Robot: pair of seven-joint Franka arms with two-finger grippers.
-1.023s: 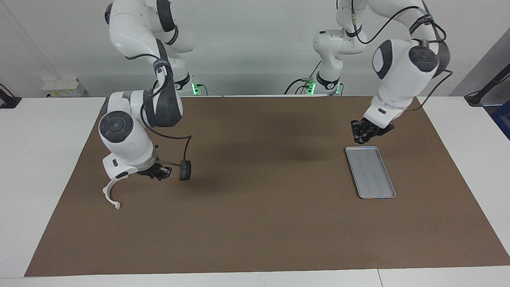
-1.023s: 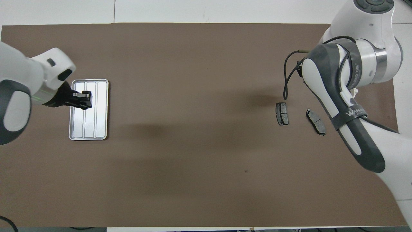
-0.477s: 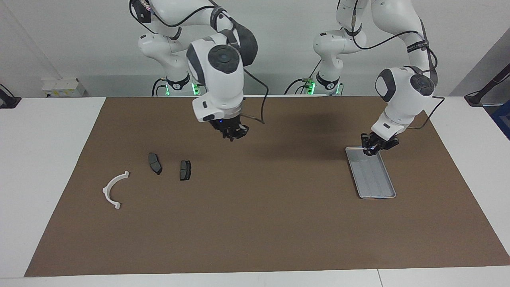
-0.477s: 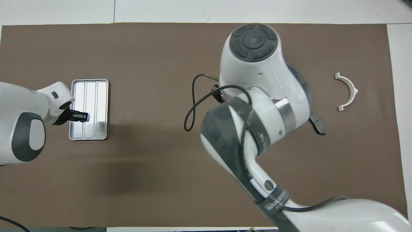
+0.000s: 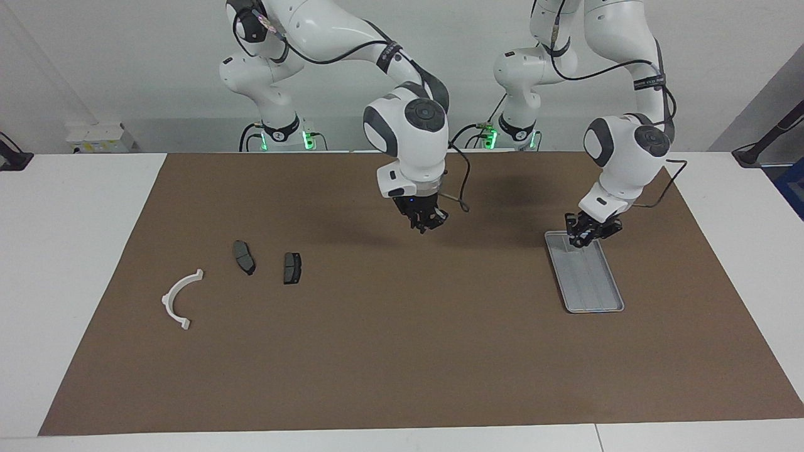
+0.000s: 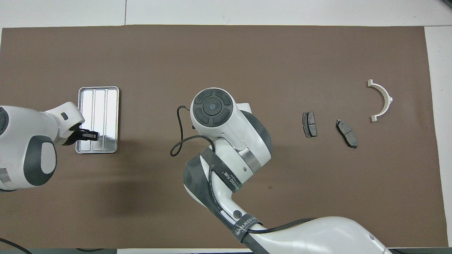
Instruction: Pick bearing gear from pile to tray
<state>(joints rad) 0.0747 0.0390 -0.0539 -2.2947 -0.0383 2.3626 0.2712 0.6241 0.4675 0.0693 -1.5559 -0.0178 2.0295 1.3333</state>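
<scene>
The pile lies toward the right arm's end of the mat: a white plastic arc [image 5: 180, 299] [image 6: 381, 100] and two dark grey brake-pad pieces [image 5: 244, 257] [image 5: 292, 268] [image 6: 309, 124] [image 6: 346, 133]. No small black round pieces show. The silver tray [image 5: 593, 285] [image 6: 106, 106] lies toward the left arm's end and holds nothing that I can see. My right gripper [image 5: 422, 221] hangs over the bare middle of the mat, well away from the pile; in the overhead view its own arm hides it. My left gripper [image 5: 587, 231] [image 6: 90, 134] hovers low over the tray's end nearer the robots.
A brown mat [image 5: 402, 351] covers most of the white table [image 5: 69, 251]. The right arm's wrist and cable [image 6: 176, 148] hang over the mat's middle. A tiny dark speck [image 6: 270, 187] lies on the mat.
My right gripper has left the pile and travelled to the mat's middle, toward the tray. The pads and arc are uncovered. My left gripper has sunk over the tray's near end.
</scene>
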